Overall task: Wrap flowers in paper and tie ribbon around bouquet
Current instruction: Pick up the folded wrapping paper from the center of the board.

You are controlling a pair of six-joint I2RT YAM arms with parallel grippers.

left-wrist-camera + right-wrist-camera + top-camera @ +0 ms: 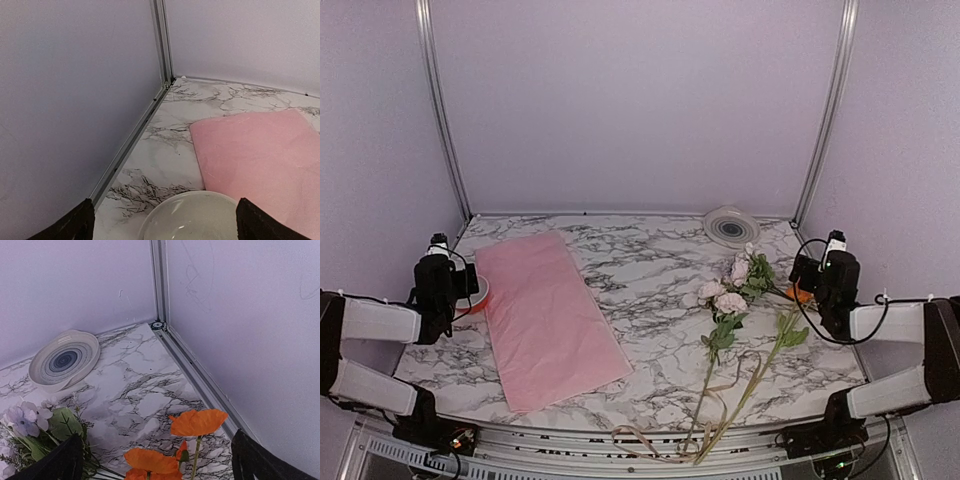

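The paper (548, 315) lies flat at left; the flowers (730, 300) overhang the near edge of the table (650, 265); left gripper (165, 225) and right gripper (155, 460) gape wide.

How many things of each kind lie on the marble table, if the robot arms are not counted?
Pink paper sheet: 1
Flower bunch: 1
Beige ribbon: 1
Round striped disc: 1
Orange-sided bowl: 1
Total: 5

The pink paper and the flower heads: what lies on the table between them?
Nothing. In the top view, only bare marble table separates the paper from the heads of the flowers.
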